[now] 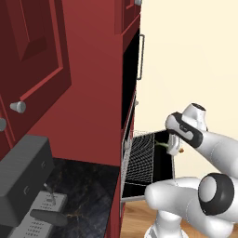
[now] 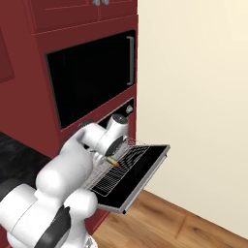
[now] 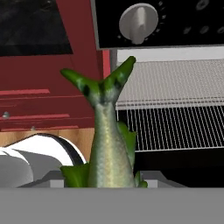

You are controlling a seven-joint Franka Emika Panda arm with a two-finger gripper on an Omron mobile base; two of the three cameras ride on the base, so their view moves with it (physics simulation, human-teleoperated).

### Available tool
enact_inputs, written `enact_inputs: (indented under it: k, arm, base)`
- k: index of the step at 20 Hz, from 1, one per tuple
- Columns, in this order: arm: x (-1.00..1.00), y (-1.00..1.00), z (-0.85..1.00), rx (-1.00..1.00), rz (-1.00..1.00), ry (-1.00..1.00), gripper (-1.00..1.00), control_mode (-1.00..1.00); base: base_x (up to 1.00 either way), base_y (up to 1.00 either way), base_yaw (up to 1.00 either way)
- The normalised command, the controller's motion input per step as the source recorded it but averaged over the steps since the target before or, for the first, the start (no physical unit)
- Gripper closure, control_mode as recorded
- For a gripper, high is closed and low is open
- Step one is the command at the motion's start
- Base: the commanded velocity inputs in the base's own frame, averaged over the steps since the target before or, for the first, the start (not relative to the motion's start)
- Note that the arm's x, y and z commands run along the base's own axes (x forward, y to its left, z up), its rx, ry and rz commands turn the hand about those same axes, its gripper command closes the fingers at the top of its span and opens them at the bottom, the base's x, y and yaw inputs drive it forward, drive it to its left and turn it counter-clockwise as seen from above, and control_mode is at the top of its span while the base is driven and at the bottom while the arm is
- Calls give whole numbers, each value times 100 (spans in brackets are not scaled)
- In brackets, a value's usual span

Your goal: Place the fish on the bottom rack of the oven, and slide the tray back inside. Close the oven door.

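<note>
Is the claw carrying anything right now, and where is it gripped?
Yes, the claw holds the fish, gripped low on its body, tail fin pointing away from the hand, above the pulled-out bottom rack.

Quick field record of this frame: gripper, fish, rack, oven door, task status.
gripper: gripper shut on the fish, held over the pulled-out rack
fish: fish in the grip, tail fin pointing toward the oven, not yet on the rack
bottom rack: bottom rack slid out over the open door, nothing lying on it
oven door: oven door dropped open, roughly level
oven: oven control strip with round knob above the cavity
status: fish not placed; rack still out; door still open
</note>
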Motion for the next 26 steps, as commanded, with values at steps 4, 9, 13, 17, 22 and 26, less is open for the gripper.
enact_inputs:
  k: [4, 9, 13, 17, 22, 26]
  arm:
    - [0, 2, -24, 0, -1, -9, 100, -100]
    - [0, 13, -25, 0, -3, -6, 100, -100]
    - [12, 5, -23, 0, -1, -8, 100, -100]
    - [23, 0, -18, 0, 0, -10, 100, -100]
    - [39, 0, -16, 0, 0, -7, 100, -100]
    - [48, 0, -17, 0, 0, -4, 100, -100]
  base:
    - [0, 0, 0]
    - [0, 0, 0]
    - [0, 0, 0]
    - [0, 0, 0]
    - [0, 0, 0]
    - [0, 0, 0]
